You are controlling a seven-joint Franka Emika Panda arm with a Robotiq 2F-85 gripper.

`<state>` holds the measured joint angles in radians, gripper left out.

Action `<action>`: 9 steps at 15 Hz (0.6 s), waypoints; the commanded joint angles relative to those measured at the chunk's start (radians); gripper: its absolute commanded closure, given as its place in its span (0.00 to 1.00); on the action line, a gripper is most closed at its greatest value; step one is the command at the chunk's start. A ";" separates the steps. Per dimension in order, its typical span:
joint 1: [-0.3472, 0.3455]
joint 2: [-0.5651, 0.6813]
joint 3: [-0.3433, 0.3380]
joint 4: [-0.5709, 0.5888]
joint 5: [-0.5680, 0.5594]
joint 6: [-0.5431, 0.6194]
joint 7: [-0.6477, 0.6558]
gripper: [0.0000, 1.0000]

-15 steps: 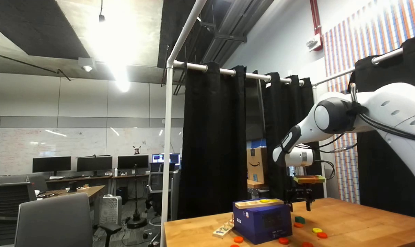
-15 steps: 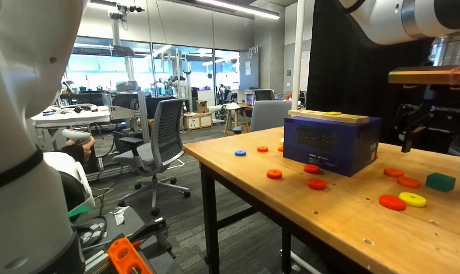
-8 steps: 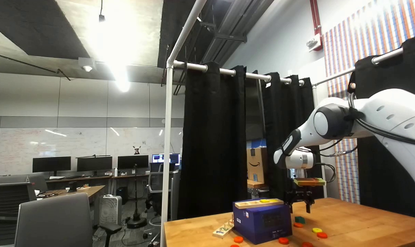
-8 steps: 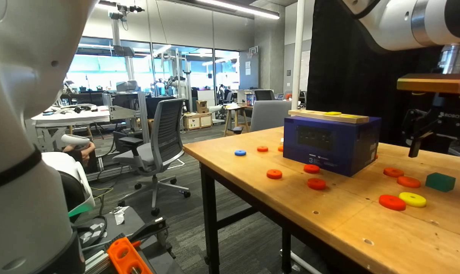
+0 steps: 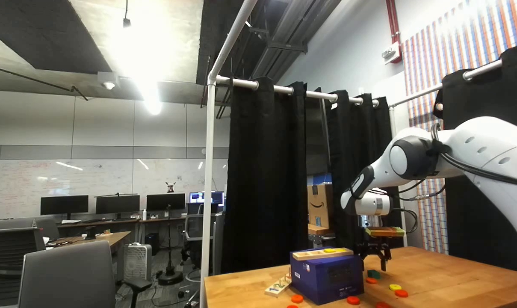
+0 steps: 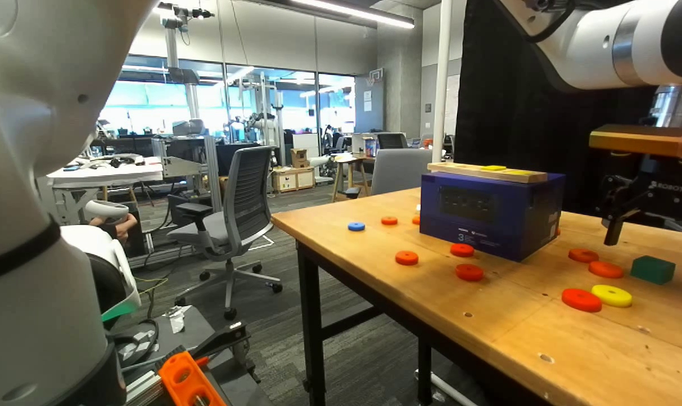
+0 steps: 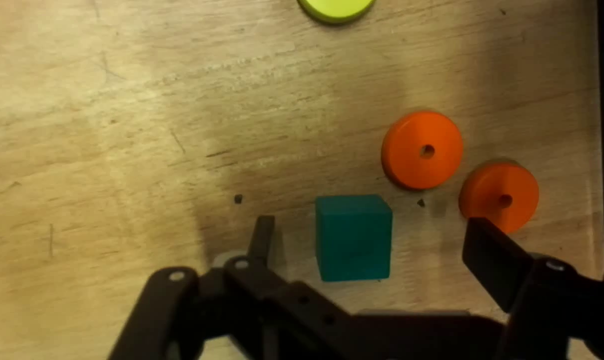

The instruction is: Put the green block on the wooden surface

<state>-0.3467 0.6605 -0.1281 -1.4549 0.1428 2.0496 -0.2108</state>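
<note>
Pincer [image 7: 370, 232] was spread, pointing down, straddling the green block [image 7: 354, 240]: one finger [image 7: 496, 265] each side in the wrist view, wood showing in both gaps. Couldn't tell exactly how high it hung. Block sat flat on the wooden tabletop [image 6: 515, 338] in both exterior views, near the purple box [image 6: 490, 214]. Two orange discs [image 7: 415, 161] lay near the block; nearer one just off its corner, farther one with its edge partly covered by a finger in the wrist view. Yellow disc [image 6: 611, 295] and red disc [image 6: 581, 300] lay side by side near those, contact between them unclear. Box carried a light wooden board [image 6: 465, 170] with yellow pieces [image 6: 493, 168] on it. Number board with pegs [image 5: 279, 286] lay just beside the box in an exterior view. Blue disc [image 6: 356, 226] lay well apart from the block, toward a tabletop corner. White arm [image 5: 489, 137] reached in over the tabletop.
</note>
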 commanded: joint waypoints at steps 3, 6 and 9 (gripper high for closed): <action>-0.023 0.021 0.019 0.042 0.028 -0.004 0.000 0.51; -0.027 0.017 0.019 0.038 0.029 -0.002 -0.001 0.73; -0.028 0.010 0.017 0.037 0.029 -0.006 0.005 0.88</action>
<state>-0.3588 0.6639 -0.1237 -1.4488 0.1471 2.0497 -0.2108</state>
